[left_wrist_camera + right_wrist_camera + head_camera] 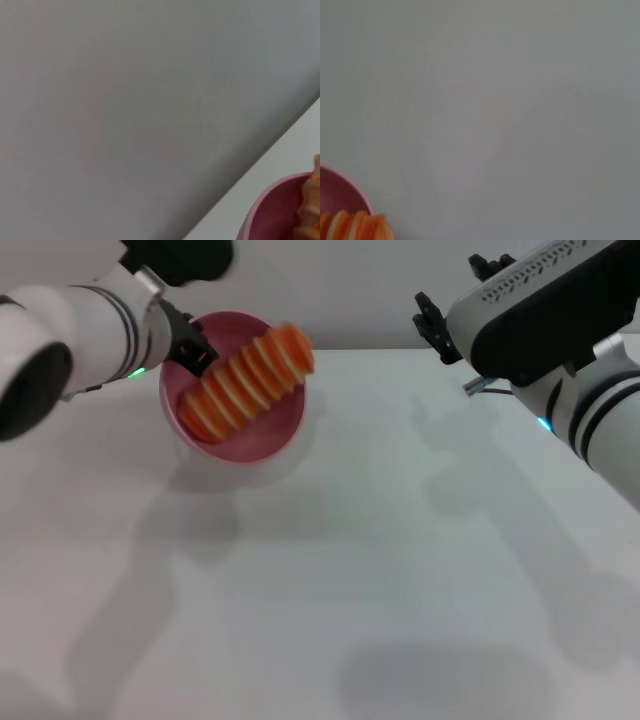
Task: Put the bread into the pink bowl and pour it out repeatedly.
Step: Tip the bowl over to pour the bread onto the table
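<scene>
While tilted with its opening toward the camera, pink bowl (236, 435) held up off the white table (380, 570) at the far left. Bread (248, 380) lying slantwise inside that bowl, ridged striped side up, one end poking past the bowl's far-right rim. Left gripper (190, 345) at the bowl's left rim, dark fingers pinching it. Right gripper (432, 325) well to the bowl's right, raised, touching nothing; jaws partly open.

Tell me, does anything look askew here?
Yes. The bread lies slanted in the pink bowl, one end poking past the rim, as the left end effector holds the bowl tipped. Nothing spilled.
</scene>
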Tool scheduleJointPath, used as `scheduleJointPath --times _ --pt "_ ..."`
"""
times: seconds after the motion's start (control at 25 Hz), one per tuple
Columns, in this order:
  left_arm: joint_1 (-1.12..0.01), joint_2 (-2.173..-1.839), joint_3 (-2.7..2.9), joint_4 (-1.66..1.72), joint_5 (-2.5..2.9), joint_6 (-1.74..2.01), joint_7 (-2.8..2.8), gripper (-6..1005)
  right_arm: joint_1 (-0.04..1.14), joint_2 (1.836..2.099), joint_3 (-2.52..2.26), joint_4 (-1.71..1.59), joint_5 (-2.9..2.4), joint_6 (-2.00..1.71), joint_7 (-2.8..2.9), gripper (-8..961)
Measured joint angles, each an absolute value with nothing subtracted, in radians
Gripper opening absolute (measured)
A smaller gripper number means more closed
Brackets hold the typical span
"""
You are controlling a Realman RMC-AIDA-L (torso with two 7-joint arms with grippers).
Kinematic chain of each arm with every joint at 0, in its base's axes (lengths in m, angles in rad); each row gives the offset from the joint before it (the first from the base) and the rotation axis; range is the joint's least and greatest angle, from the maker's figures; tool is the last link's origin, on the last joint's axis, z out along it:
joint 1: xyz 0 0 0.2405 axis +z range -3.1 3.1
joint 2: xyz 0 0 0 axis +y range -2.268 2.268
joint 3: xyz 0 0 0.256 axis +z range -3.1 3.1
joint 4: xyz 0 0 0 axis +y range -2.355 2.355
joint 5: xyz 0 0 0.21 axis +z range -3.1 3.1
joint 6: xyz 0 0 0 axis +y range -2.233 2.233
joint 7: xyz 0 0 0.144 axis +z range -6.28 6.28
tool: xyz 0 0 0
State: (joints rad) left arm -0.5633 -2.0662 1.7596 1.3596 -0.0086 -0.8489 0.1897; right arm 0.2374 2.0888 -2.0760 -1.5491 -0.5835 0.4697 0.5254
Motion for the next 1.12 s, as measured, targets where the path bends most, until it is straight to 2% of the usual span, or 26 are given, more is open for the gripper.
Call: scheduleJointPath --times 0.36,1.12 --pt "-0.539 -2.068 1.921 1.434 0.191 -0.871 0.195 54 0.186 2.092 -2.027 -1.541 -0.657 0.464 0.543 623" --pt "-0.459 -2.071 2.204 1.573 0.473 -0.889 0.135 53 0.181 2.091 -2.032 -1.523 -0.661 0.471 0.579 623"
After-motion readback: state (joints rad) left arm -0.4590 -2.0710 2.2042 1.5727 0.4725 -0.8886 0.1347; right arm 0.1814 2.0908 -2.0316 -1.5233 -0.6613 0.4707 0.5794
